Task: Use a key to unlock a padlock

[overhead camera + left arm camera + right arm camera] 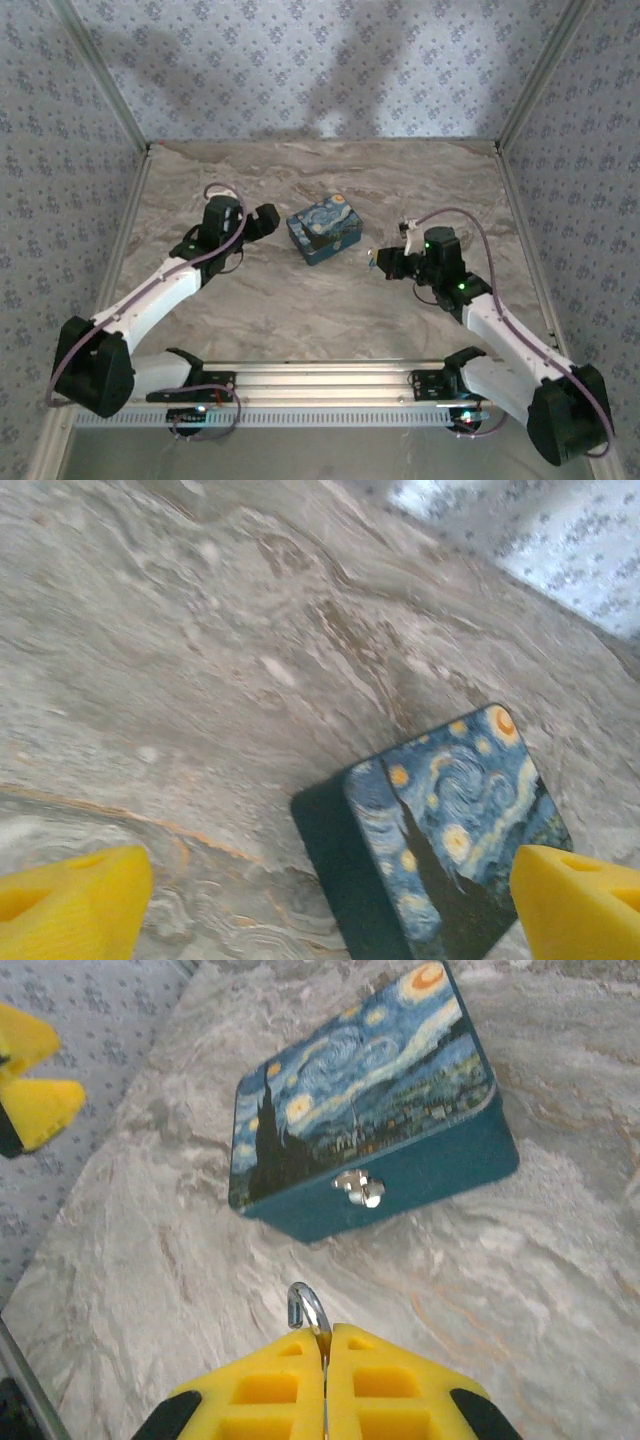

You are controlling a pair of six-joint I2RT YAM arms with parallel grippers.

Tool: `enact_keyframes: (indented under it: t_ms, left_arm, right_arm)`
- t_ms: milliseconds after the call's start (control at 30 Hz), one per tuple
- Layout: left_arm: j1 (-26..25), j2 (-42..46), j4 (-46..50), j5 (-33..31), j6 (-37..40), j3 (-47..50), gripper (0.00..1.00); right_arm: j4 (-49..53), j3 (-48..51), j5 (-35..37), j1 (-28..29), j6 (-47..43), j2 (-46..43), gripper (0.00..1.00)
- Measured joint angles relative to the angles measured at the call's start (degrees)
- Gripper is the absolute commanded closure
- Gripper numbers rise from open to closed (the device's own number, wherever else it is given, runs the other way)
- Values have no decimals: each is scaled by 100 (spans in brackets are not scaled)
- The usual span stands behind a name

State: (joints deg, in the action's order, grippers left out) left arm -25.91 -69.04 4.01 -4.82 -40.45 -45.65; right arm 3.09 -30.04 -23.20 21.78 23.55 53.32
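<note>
One padlock, only its curved silver loop showing, pinched between the pressed-together fingers of the right gripper, marbled tabletop beneath. Just ahead and apart from it, blue-and-yellow painted box flat on the tabletop, silver latch turned toward that gripper. On the box's far side, left gripper, fingers spread wide, nothing between them.

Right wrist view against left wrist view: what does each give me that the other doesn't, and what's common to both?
Right wrist, not left: the shut right gripper with a metal loop, apparently the padlock, poking out, and the latch on the front of the painted box. Left wrist, not right: the box's plain dark end face, between the fingers of the open left gripper. Shared: the box, the marbled table, the patterned wall.
</note>
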Motion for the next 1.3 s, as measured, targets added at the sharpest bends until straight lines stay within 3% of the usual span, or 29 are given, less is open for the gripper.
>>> enact_keyframes:
  t_ms: [233, 500, 1300]
  left_arm:
    - [83, 387, -85, -474, 144, 203, 6]
    - [144, 455, -79, -599, 162, 308, 5]
    - [155, 442, -59, -546, 157, 317, 5]
  right_arm:
    - [1530, -24, -15, 2, -17, -199, 92]
    - [2052, -20, -339, 48, 153, 433, 91]
    - [949, -348, -765, 378, 404, 3112, 88]
